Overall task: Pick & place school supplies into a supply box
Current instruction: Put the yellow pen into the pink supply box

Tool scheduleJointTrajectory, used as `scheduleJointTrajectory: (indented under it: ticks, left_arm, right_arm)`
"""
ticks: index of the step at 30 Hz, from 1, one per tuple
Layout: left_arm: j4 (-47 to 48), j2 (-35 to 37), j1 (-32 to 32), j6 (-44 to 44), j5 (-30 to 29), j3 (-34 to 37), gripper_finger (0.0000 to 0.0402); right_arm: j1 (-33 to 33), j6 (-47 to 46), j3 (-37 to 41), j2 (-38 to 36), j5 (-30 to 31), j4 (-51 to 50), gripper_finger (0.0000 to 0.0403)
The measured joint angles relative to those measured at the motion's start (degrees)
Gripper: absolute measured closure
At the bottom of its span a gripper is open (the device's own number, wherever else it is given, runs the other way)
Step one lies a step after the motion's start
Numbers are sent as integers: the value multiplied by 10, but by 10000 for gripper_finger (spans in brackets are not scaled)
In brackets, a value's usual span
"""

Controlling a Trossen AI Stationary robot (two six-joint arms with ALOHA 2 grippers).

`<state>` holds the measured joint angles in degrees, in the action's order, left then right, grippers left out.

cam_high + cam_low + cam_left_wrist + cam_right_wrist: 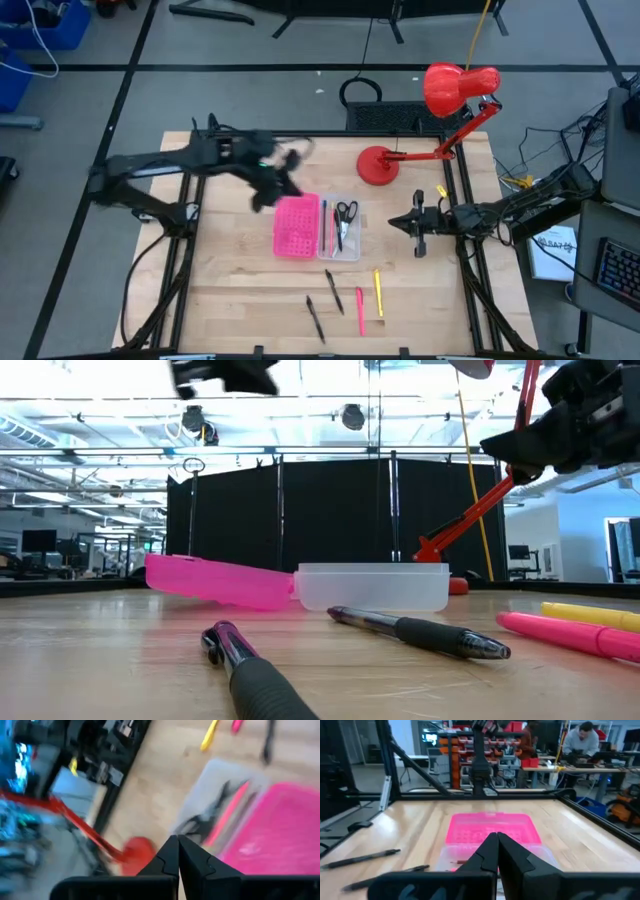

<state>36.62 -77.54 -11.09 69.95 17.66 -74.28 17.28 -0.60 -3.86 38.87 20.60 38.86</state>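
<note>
Supply box (317,228), one, open on the desk (230,290): clear tray holds one scissors (345,213) and three pens, between the clenched, empty left hand (262,195) and clenched, empty right hand (416,228). Loose pens, four: two black (316,318), one pink (360,311), one yellow (379,292), nearer the right hand.

The right gripper (497,851) has its two dark fingers pressed together into a point. Just past them on the wooden table (415,827) lies the supply box (492,837): its pink gridded half (493,828) farther off, its clear tray (540,857) nearer, partly hidden by the fingers. Two dark pens (362,858) lie on the wood to one side (the second (390,875) closer to the camera). The left arm (481,757) rises beyond the box. Behind it, shelves and a seated person (580,742) at a desk.
</note>
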Motion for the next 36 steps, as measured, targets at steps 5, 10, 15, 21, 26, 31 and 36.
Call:
scheduleJointTrajectory:
  ticks: [5,10,15,21,26,31,36]
  left_arm:
    - [-139,152,-56,-204,150,218,397]
    - [-406,246,-38,-524,164,402,395]
    - [-554,326,-3,-532,107,556,397]
    - [-703,380,1,-579,64,671,399]
    - [-704,408,0,-570,-1,733,399]
    - [-672,436,-5,-562,-10,737,400]
    - [-709,475,-5,-553,11,737,400]
  right_arm:
    - [0,-2,0,0,-14,6,403]
    - [0,-4,0,0,-14,1,403]
    - [0,-18,0,0,-13,-1,403]
    - [0,-1,0,0,-9,2,403]
    - [-1,21,0,1,-9,12,403]
    - [-1,12,0,1,-9,12,403]
    - [-1,2,0,4,-9,4,403]
